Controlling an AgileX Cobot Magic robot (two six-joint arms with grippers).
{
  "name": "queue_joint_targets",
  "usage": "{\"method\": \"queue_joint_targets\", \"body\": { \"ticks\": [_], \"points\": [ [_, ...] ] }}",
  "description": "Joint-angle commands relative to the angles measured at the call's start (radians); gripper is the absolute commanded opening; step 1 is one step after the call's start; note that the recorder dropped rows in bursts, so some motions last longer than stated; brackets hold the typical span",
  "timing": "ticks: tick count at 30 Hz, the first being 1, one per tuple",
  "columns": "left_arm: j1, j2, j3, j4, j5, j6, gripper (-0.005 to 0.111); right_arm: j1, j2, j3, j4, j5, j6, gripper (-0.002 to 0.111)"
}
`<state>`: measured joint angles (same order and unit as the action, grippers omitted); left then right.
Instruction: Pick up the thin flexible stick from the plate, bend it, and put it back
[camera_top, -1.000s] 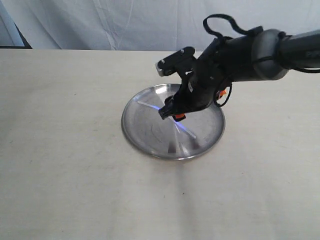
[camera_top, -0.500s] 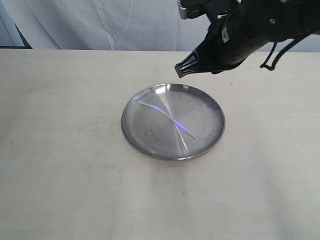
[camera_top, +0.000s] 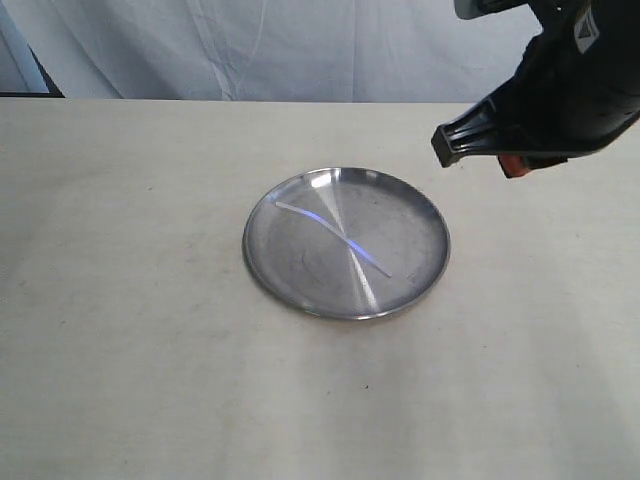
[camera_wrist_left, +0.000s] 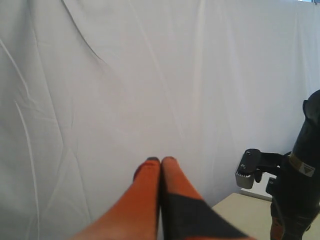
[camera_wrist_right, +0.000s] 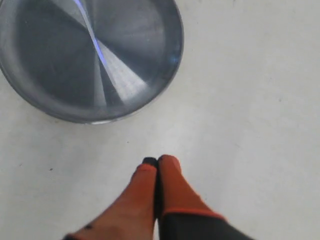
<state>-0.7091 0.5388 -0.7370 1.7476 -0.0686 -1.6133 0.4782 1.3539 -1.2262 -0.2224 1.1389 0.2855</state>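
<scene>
The plate (camera_top: 300, 262), round shiny steel, lies mid-table. Across it lies the thin flexible stick (camera_top: 330, 236), a slightly curved white strip running from the far left of the plate toward its near right. In the right wrist view the plate (camera_wrist_right: 45, 65) and the stick (camera_wrist_right: 93, 38) show again. My right gripper (camera_wrist_right: 157, 161) is shut and empty, over bare table beside the plate. Its arm (camera_top: 575, 90) hangs high at the right. My left gripper (camera_wrist_left: 161, 160) is shut, empty, pointing at a white curtain, and is out of the exterior view.
A beige table (camera_top: 130, 330) spreads around the plate. A white curtain (camera_top: 250, 45) hangs behind its far edge. The left wrist view catches part of the right arm (camera_wrist_left: 300, 185) and a corner of the table (camera_wrist_left: 245, 215).
My right gripper was low over the plate at the stick. It has risen and drawn back to the right, off the plate. The stick lies where it was.
</scene>
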Motion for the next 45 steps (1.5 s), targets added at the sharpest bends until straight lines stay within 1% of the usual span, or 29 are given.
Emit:
{"method": "queue_joint_targets", "body": {
  "ticks": [1,6,10,12,14,17,21,24,27,30,33,36,38,39,45],
  "points": [
    [-0.001,-0.007,0.002,-0.003,0.000,-0.001,0.000,0.000,-0.013,0.005,0.011,0.031,-0.006,0.000],
    [-0.001,-0.007,0.002,-0.003,0.000,-0.001,0.000,0.000,-0.013,0.005,0.014,0.026,-0.003,0.000],
    [-0.001,-0.007,0.002,-0.003,-0.002,-0.001,0.000,0.000,-0.060,0.005,-0.091,0.016,0.003,0.000],
    [-0.001,-0.007,0.002,-0.003,-0.002,-0.001,0.000,0.000,-0.124,0.014,-0.091,-0.037,0.003,0.000],
    [-0.001,-0.007,0.002,-0.003,-0.004,-0.001,0.000,0.000,-0.226,0.069,-0.091,-0.188,0.003,0.000],
    [-0.001,-0.007,0.002,-0.003,-0.004,-0.001,0.000,0.000,-0.393,0.228,-0.087,-0.502,0.003,0.000],
    [-0.001,-0.007,0.002,-0.003,-0.004,-0.001,0.000,-0.021,-0.636,0.534,-0.111,-0.860,0.003,0.000],
    [-0.001,-0.007,0.002,-0.003,-0.004,-0.001,0.000,-0.109,-0.798,0.767,-0.097,-1.014,0.005,0.000],
    [-0.001,-0.007,0.002,-0.003,-0.004,-0.001,0.000,-0.206,-0.943,0.969,-0.017,-1.124,0.005,0.000],
    [-0.001,-0.007,0.002,-0.003,-0.004,-0.001,0.000,-0.285,-1.087,1.097,0.016,-1.158,0.005,0.000],
    [-0.001,-0.007,0.002,-0.003,-0.004,-0.001,0.000,-0.355,-1.203,1.187,0.018,-1.164,0.005,0.000],
    [-0.001,-0.007,0.002,-0.003,-0.004,-0.001,0.000,-0.402,-1.295,1.226,0.034,-1.145,0.005,0.000],
    [-0.001,-0.007,0.002,-0.003,-0.004,-0.001,0.000,-0.408,-1.338,1.226,0.034,-1.027,0.005,0.000],
    [-0.001,-0.007,0.002,-0.003,-0.004,-0.001,0.000,-0.408,-1.354,1.226,0.034,-0.995,0.005,0.000],
    [-0.001,-0.007,0.002,-0.003,-0.004,-0.001,0.000,-0.408,-1.354,1.226,0.051,-0.969,0.005,0.000]
  ]
}}
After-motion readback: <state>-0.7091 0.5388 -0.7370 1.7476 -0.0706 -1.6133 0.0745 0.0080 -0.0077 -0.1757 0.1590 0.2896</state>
